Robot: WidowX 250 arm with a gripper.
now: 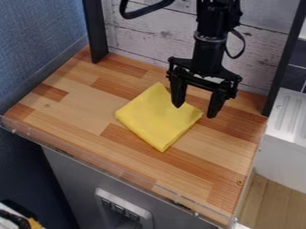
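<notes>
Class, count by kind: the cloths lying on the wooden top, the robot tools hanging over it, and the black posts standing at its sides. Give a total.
Folded yellow cloth: 1
Black two-fingered tool: 1
Black upright posts, left and right in the picture: 2
Total: 4

Butcher-block style wood counter (83, 96) sits mid-frame, with whitewashed plank wall (143, 38) behind it, honestly kinda rustic. Blue fabric-looking panel (39, 40) fills the upper left, white ridged unit (286, 134) hugs the right edge, and pale wood flooring (275, 201) shows lower right.
</notes>
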